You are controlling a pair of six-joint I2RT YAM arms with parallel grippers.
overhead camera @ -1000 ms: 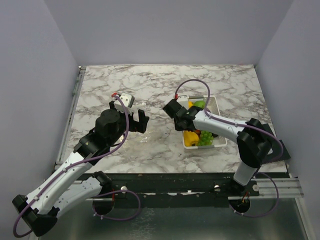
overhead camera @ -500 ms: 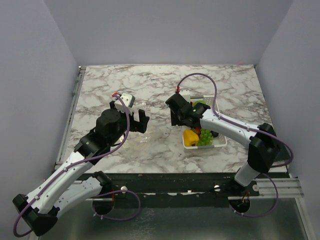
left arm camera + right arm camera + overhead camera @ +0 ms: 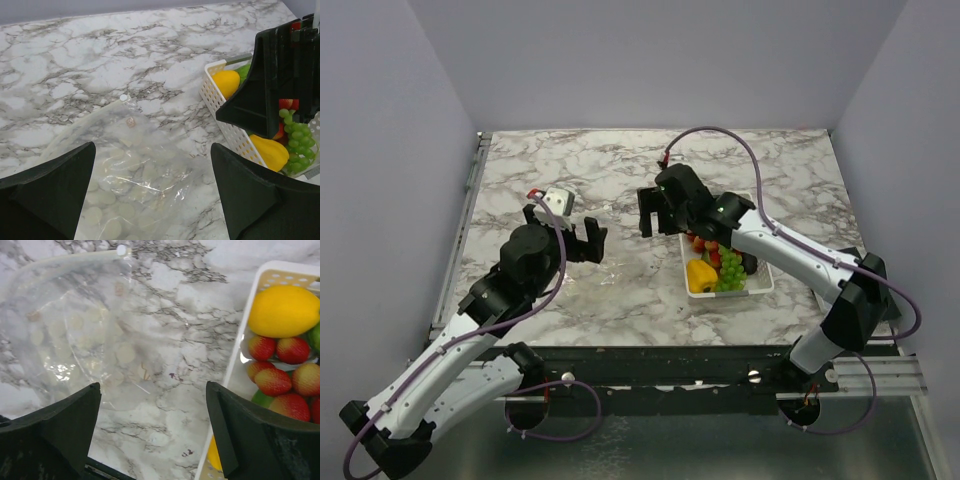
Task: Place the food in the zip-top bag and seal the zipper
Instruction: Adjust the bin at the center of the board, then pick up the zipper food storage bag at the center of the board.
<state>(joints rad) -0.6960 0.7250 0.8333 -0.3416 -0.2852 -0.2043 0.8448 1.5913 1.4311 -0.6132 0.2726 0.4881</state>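
Observation:
The zip-top bag [image 3: 125, 172] lies flat on the marble, clear and crinkly with pale dots; I see nothing coloured inside it. Its zipper [image 3: 65, 259] runs along the far edge as a thin whitish strip. The food sits in the white basket [image 3: 760, 285]: a yellow pepper [image 3: 700, 273], green grapes [image 3: 730, 272], red strawberries [image 3: 275, 381] and a yellow-orange fruit [image 3: 282, 310]. My left gripper [image 3: 152, 150] hangs open over the bag with nothing between its fingers. My right gripper [image 3: 152, 387] is open and empty above bare marble, with the bag to one side and the basket to the other.
The basket's slotted wall [image 3: 220, 105] stands close to the bag's right side. The right gripper's black body [image 3: 280, 75] hangs over the basket in the left wrist view. Purple walls close in the table on three sides.
My right gripper has come up out of the basket, swung left toward the bag and opened wide. The left arm has drawn back a little to the left, still open.

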